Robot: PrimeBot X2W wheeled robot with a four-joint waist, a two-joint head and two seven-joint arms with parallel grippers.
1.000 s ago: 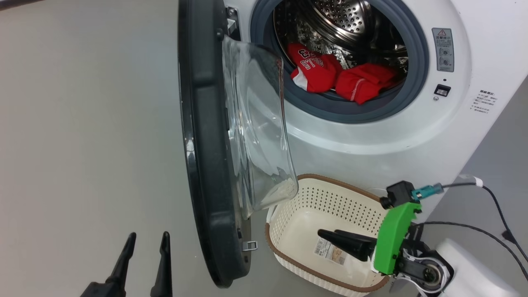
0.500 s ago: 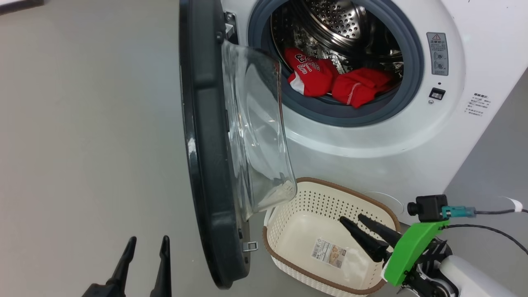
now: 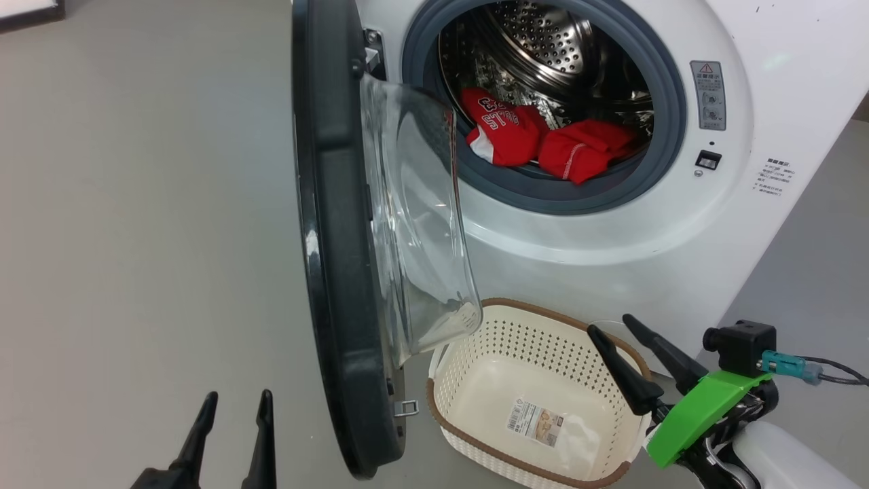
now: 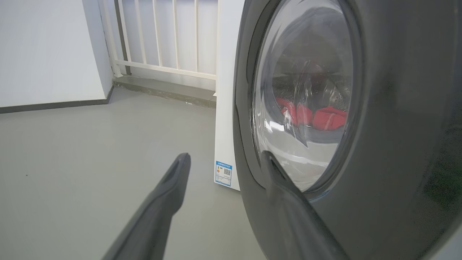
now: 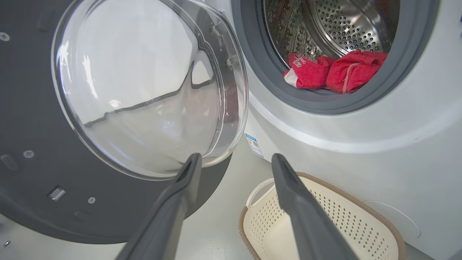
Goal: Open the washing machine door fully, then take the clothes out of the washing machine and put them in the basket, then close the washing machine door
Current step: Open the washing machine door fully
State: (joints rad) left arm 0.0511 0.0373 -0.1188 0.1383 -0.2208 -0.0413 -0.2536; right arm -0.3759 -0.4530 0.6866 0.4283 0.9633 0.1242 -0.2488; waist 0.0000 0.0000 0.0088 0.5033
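Observation:
The washing machine [image 3: 611,238] stands with its door [image 3: 333,238] swung out, edge-on, its glass bowl [image 3: 414,224] facing the drum. Two red clothes [image 3: 506,132] [image 3: 577,153] lie at the drum's front lip; the left one carries white lettering. The basket [image 3: 529,333] sits on the floor below the opening, holding nothing but its paper label. My right gripper [image 3: 611,324] hovers open over the basket's right rim, fingers pointing up at the machine. My left gripper [image 3: 237,397] is open, low, left of the door. In the wrist views: left gripper [image 4: 225,155], door [image 4: 397,144], right gripper [image 5: 235,156], clothes [image 5: 355,68], basket [image 5: 361,224].
Grey floor [image 3: 136,238] spreads wide to the left of the door. A white railing [image 4: 162,36] and a white wall [image 4: 47,50] stand behind the machine's side. A cable [image 3: 835,370] trails from my right wrist.
My right gripper has swung from lying across the basket, pointing left, to pointing up toward the machine at the basket's right rim. The head camera has shifted slightly. The left gripper has stayed put.

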